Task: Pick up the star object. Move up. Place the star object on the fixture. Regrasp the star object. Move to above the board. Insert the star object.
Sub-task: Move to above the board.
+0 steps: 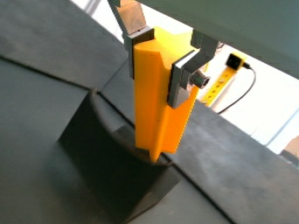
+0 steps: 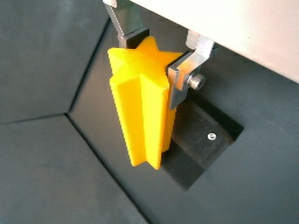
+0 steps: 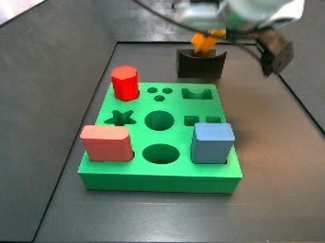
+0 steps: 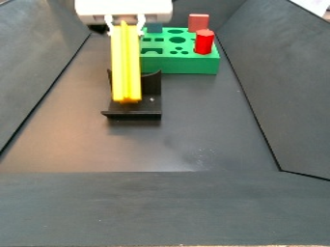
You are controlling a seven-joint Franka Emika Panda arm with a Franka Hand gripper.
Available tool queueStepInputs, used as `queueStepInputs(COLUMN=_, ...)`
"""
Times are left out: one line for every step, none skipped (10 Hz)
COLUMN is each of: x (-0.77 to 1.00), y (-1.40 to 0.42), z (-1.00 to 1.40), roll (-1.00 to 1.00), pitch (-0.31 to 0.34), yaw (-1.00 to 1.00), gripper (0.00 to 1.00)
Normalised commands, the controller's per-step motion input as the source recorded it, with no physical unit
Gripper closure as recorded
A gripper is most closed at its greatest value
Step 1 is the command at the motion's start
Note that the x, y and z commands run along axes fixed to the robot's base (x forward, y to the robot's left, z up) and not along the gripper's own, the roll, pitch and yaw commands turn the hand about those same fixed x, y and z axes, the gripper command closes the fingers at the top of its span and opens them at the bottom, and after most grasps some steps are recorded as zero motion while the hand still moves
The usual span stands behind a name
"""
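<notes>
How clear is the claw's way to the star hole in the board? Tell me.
Probably clear. The claw holds the star object tilted at the fixture. The star hole on the board lies open, though the red hexagonal prism stands close behind it.

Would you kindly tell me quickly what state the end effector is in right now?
End effector: closed on the star object, held tilted at the fixture.

The gripper holds the star object tilted over the fixture, its lower end at the fixture's top (contact unclear). In a side view, the board lies in front of the fixture, with three blocks standing on it.
</notes>
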Motion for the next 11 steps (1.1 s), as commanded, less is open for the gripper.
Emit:
queueStepInputs(x=0.07, y=0.02, z=1.0, roll=-0.08, pitch=0.104, yaw=-0.11, gripper=1.0)
queueStepInputs(x=0.06, y=0.02, z=1.0, roll=-0.07, pitch=0.136, yaw=-0.08, gripper=1.0)
queueStepInputs(x=0.06, y=0.01, z=1.0, roll=-0.06, pitch=0.153, yaw=-0.05, gripper=1.0)
queueStepInputs(x=0.05, y=0.01, z=1.0, roll=-0.05, pitch=0.171, yaw=0.0, gripper=1.0)
queueStepInputs(x=0.05, y=0.01, z=1.0, roll=-0.05, pitch=0.177, yaw=0.04, gripper=1.0)
queueStepInputs(x=0.05, y=0.0, z=1.0, roll=-0.04, pitch=0.181, yaw=0.07, gripper=1.0)
queueStepInputs(x=0.05, y=-0.01, z=1.0, roll=-0.04, pitch=0.177, yaw=0.09, gripper=1.0)
queueStepInputs(x=0.06, y=-0.01, z=0.98, roll=-0.03, pitch=0.171, yaw=0.11, gripper=1.0)
queueStepInputs(x=0.05, y=-0.02, z=0.75, roll=-0.03, pitch=0.149, yaw=0.13, gripper=1.0)
queueStepInputs(x=0.04, y=-0.02, z=0.58, roll=-0.03, pitch=0.132, yaw=0.14, gripper=1.0)
queueStepInputs(x=0.03, y=-0.02, z=0.36, roll=-0.03, pitch=0.108, yaw=0.14, gripper=1.0)
